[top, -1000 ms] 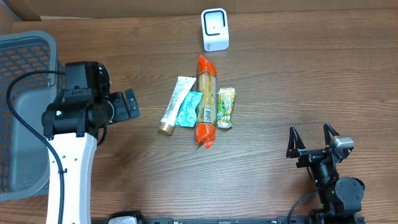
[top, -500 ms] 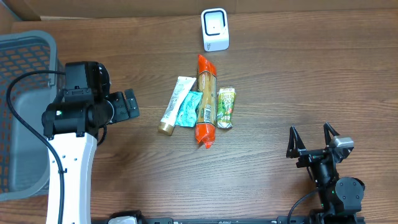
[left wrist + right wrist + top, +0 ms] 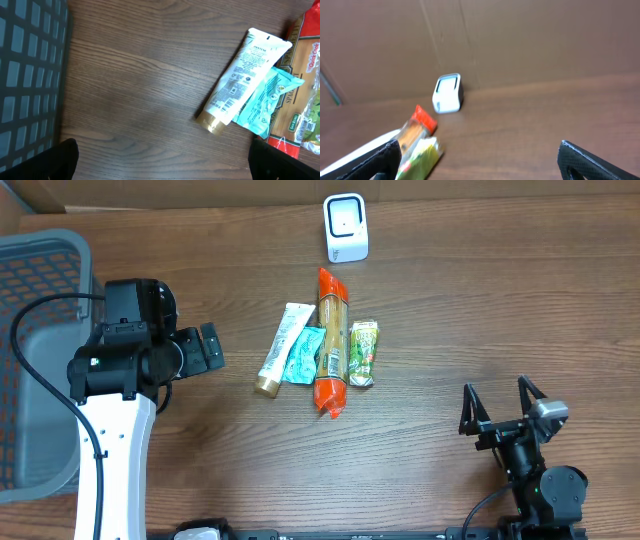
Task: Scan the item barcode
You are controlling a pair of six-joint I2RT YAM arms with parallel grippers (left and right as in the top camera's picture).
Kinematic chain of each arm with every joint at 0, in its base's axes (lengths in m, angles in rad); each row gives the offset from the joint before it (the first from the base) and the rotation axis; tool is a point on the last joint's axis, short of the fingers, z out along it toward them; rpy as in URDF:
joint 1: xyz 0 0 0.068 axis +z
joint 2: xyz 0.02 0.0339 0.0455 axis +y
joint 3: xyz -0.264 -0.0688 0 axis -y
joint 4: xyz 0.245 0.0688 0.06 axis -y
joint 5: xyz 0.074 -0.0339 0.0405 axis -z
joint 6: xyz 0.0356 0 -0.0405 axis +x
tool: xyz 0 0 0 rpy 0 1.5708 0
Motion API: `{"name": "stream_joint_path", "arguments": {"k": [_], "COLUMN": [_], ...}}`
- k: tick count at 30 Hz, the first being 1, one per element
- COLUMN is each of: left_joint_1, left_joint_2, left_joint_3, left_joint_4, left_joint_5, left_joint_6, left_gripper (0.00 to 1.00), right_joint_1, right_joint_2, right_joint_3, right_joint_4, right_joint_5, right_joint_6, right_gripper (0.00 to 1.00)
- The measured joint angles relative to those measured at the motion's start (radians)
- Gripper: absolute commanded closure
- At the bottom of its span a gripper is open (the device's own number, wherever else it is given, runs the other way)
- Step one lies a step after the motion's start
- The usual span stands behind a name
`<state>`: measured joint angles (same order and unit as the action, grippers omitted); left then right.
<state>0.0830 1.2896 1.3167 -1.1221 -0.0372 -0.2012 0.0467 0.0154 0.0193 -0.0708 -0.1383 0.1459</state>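
The white barcode scanner (image 3: 346, 227) stands at the back of the table, and it also shows small in the right wrist view (image 3: 448, 93). Mid-table, side by side, lie a white tube (image 3: 279, 348), a teal packet (image 3: 303, 356), a long orange-red spaghetti pack (image 3: 330, 340) and a green packet (image 3: 363, 353). Left of the tube (image 3: 242, 75), my left gripper (image 3: 205, 350) hangs open and apart from it, with only bare wood between its fingers. Near the front right, my right gripper (image 3: 503, 407) stands open and empty, facing the items.
A grey mesh basket (image 3: 45, 242) fills the far left edge, close behind the left arm. A brown cardboard wall (image 3: 520, 40) runs along the back behind the scanner. Bare wood lies between the right gripper and the items.
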Motion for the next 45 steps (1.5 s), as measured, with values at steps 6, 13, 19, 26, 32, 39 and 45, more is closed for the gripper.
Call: {"name": "stream_joint_path", "arguments": {"k": [6, 13, 19, 26, 32, 39, 45], "left_joint_1": [0.0, 0.0, 0.0, 0.0, 0.0, 0.0, 0.0], "left_joint_2": [0.0, 0.0, 0.0, 0.0, 0.0, 0.0, 0.0], "left_joint_3": [0.0, -0.001, -0.002, -0.002, -0.002, -0.002, -0.002], "left_joint_4": [0.0, 0.001, 0.0, 0.0, 0.0, 0.0, 0.0], "left_joint_5": [0.0, 0.0, 0.0, 0.0, 0.0, 0.0, 0.0], "left_joint_6": [0.0, 0.001, 0.002, 0.003, 0.003, 0.002, 0.003], "left_gripper": [0.0, 0.0, 0.0, 0.0, 0.0, 0.0, 0.01], "right_joint_1": [0.0, 0.0, 0.0, 0.0, 0.0, 0.031, 0.047], "right_joint_2": [0.144, 0.547, 0.887, 1.137, 1.239, 1.269, 1.317], "right_joint_3": [0.135, 0.584, 0.922, 1.113, 1.113, 1.131, 1.394], "right_joint_4": [-0.079, -0.302, -0.641, -0.719, -0.723, -0.785, -0.999], "right_joint_5": [-0.031, -0.112, -0.16, -0.248, -0.325, -0.343, -0.304], "right_joint_6": [0.002, 0.004, 0.005, 0.012, 0.011, 0.022, 0.037], "right_gripper": [0.0, 0.0, 0.0, 0.0, 0.09, 0.12, 0.14]}}
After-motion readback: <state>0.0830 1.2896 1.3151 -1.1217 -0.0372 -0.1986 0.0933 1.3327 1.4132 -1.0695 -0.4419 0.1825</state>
